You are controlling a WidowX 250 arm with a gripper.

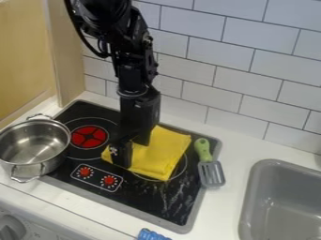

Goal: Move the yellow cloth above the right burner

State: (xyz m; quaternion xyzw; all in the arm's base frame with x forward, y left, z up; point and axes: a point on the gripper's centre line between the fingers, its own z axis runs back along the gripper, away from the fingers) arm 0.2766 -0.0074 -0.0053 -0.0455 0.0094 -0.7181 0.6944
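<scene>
The black gripper (133, 151) hangs down over the left part of the yellow cloth (164, 152), its fingers apart, with the nearer fingertip low against the cloth's left end. The folded cloth lies on the black stovetop (156, 194) and covers most of the right burner (182, 168), whose ring shows along the cloth's lower and right edges. Whether the fingertips touch the cloth cannot be made out.
A steel pot (34, 145) stands at the stove's left edge, beside the red left burner (89, 137). A green-handled spatula (206, 161) lies right of the cloth. Further right is a grey sink (282, 197); a blue object (151, 235) is at the bottom edge.
</scene>
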